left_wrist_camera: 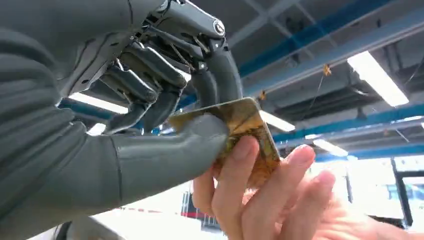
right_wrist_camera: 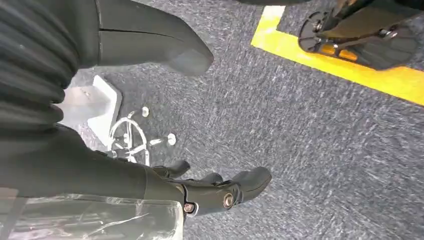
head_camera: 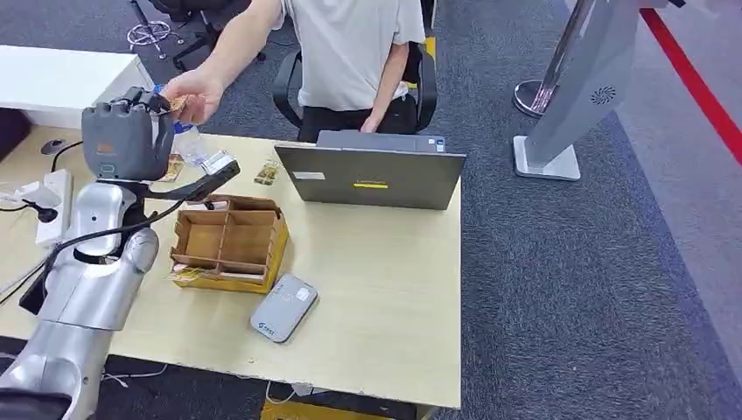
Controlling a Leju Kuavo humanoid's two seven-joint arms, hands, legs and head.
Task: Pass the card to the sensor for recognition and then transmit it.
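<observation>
My left hand [head_camera: 127,136] is raised above the table's far left corner. It pinches a gold patterned card [head_camera: 178,104] between thumb and fingers. In the left wrist view the card [left_wrist_camera: 247,125] sticks out past my thumb, and a person's hand [left_wrist_camera: 260,200] grips its free end. That person's hand [head_camera: 194,94] reaches over from behind the table. A flat grey sensor pad [head_camera: 283,307] lies near the table's front edge. My right hand [right_wrist_camera: 125,175] hangs over the grey carpet with its fingers apart, holding nothing.
A cardboard divider box [head_camera: 229,241] sits between my left arm and the sensor pad. A grey laptop [head_camera: 372,171] stands at the table's far side, with the seated person behind it. A power strip [head_camera: 52,201] lies at the left edge. A grey kiosk stand [head_camera: 569,96] stands on the right.
</observation>
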